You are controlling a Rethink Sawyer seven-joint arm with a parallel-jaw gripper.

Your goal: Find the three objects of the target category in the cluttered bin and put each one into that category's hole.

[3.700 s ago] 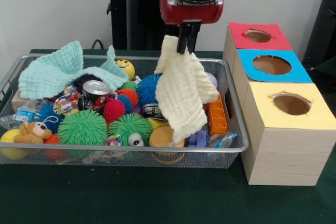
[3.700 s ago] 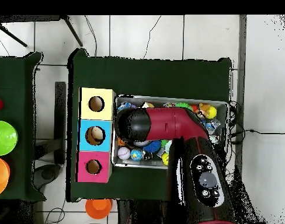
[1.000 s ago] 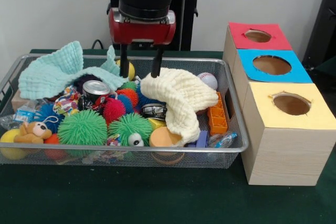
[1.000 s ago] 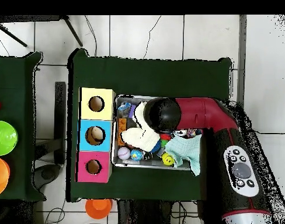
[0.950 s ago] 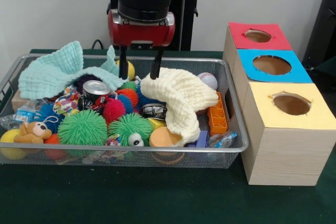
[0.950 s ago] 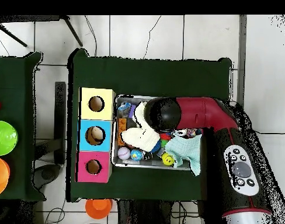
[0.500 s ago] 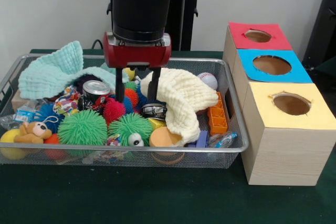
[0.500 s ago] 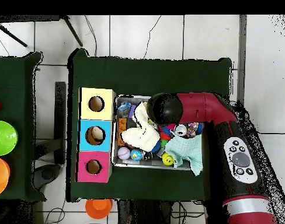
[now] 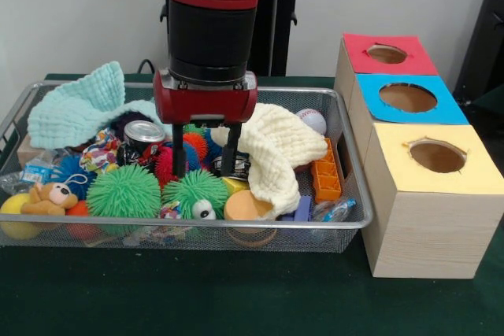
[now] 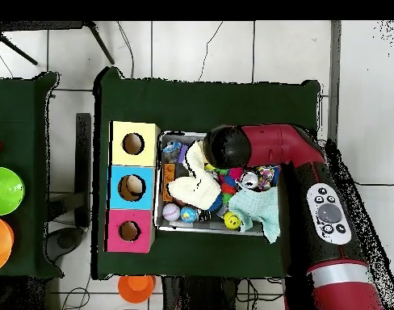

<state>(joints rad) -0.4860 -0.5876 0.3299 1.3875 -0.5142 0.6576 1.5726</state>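
My gripper [image 9: 205, 153] hung open and empty over the wide silver wire-mesh bin [image 9: 348, 194]. One small soft bundle of patch-printed white fabric [image 9: 100, 152] lay toward the bin's left edge; light and squashy, I judged, best pinched across its bunched middle.

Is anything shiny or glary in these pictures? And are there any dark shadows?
Front view: the can has a silver top that catches the light, and the red casing above the open hand has a soft sheen; shadows around the bin are soft, none hard-edged. Overhead view: the pale floor looks bright, and the arm covers part of the bin.
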